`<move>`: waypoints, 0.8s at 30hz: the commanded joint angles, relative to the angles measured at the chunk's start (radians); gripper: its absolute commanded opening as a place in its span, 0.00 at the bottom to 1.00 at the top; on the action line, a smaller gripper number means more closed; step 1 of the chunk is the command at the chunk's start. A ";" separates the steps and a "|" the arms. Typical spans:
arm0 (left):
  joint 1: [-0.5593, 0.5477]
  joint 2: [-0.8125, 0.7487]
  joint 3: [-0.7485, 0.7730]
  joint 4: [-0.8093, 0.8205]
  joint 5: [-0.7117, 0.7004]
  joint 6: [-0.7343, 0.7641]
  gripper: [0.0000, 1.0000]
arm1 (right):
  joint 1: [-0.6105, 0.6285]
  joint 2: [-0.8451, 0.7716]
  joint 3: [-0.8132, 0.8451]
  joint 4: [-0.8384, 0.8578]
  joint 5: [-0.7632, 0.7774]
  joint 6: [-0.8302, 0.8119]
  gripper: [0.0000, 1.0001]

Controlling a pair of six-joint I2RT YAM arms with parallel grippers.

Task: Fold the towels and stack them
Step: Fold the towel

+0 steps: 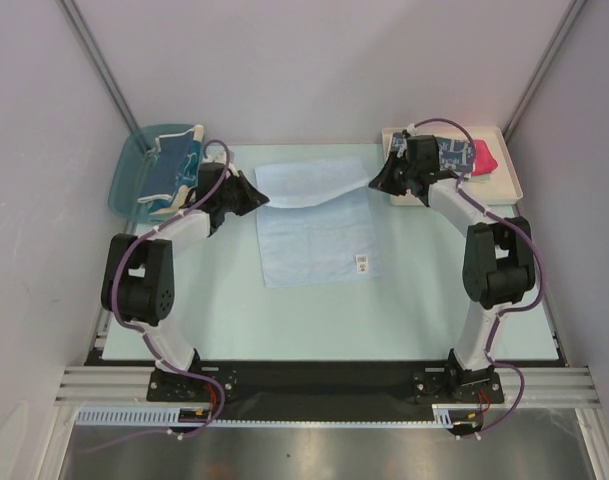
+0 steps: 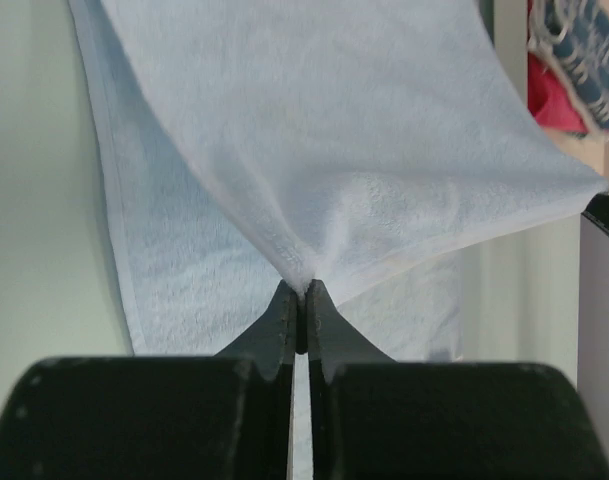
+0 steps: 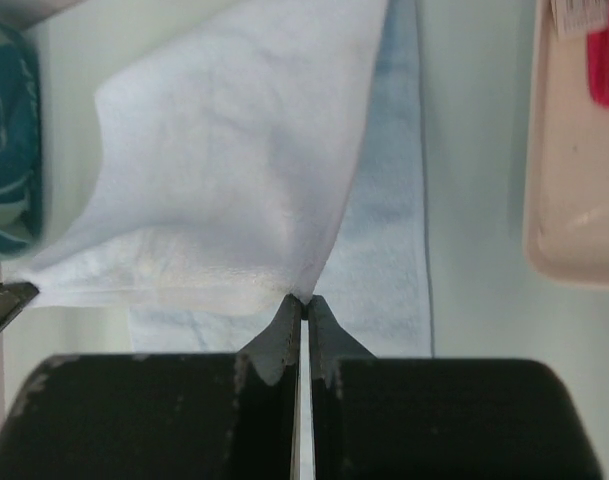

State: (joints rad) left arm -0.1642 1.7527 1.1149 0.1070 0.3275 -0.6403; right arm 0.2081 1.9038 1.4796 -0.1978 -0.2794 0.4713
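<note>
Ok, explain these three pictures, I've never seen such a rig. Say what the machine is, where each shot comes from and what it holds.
These are two robot arms bolted to a table. The wide picture looks down from above; the other two come from a camera on each wrist, looking along its fingers. A light-blue towel lies in the middle. The left gripper and the right gripper are each shut on a corner of it, lifting that end off the table. A blue bin at far left and a cream tray at far right hold more towels.

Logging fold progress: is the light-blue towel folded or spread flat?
Partly folded: the light-blue towel, far end doubled over its flat part, corners pinched by left gripper and right gripper.
</note>
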 commanded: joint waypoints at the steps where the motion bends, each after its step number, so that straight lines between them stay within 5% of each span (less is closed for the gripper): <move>1: -0.029 -0.074 -0.062 -0.006 -0.002 -0.015 0.00 | 0.007 -0.089 -0.085 0.004 -0.023 0.001 0.00; 24: -0.064 -0.234 -0.047 -0.263 -0.087 0.048 0.00 | 0.022 -0.235 -0.188 -0.098 0.048 -0.045 0.00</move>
State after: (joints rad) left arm -0.2100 1.5829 1.0290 -0.1226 0.2638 -0.6189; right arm 0.2260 1.7390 1.2655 -0.2703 -0.2516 0.4431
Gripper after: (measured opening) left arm 0.036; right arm 0.025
